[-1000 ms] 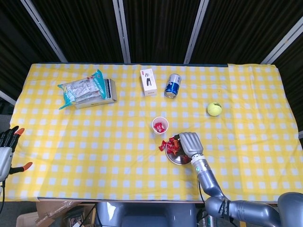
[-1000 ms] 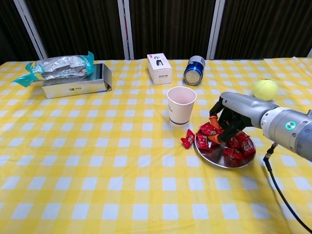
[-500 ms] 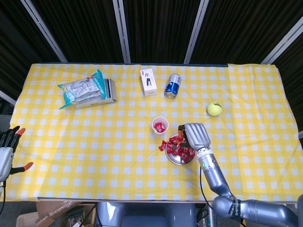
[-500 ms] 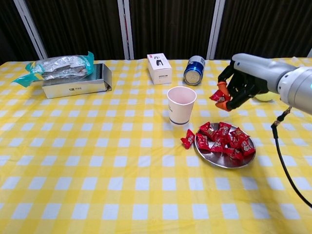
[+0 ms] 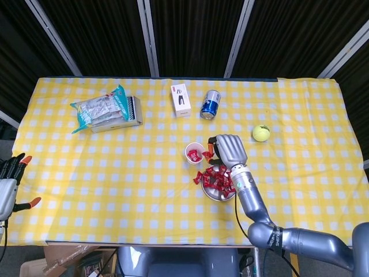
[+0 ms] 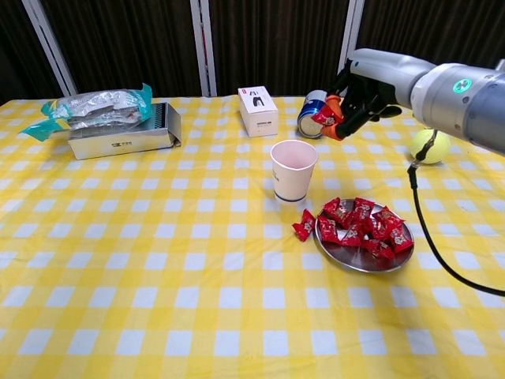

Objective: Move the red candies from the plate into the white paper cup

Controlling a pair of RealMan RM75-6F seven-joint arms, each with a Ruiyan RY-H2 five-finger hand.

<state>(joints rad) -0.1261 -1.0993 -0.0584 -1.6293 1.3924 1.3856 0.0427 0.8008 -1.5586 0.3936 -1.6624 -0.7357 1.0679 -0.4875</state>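
My right hand (image 6: 357,93) (image 5: 228,150) hangs in the air just right of and above the white paper cup (image 6: 293,170) (image 5: 195,153), pinching a red candy (image 6: 324,118) in its fingertips. The cup holds a red candy (image 5: 195,155). Several red candies (image 6: 364,227) lie on the metal plate (image 6: 362,259) (image 5: 214,195) right of the cup. One stray red candy (image 6: 304,225) lies on the cloth at the plate's left edge. My left hand (image 5: 8,180) stays at the far left edge of the table, fingers apart, holding nothing.
A blue can (image 6: 315,113) lies on its side behind the cup, close to my right hand. A white box (image 6: 258,110) stands left of it. A tennis ball (image 6: 428,145) sits at the right. A snack bag on a metal box (image 6: 110,122) is at the back left.
My right hand rose from the plate with a red candy and moved up and left, now above and just right of the cup. The left hand has not moved.
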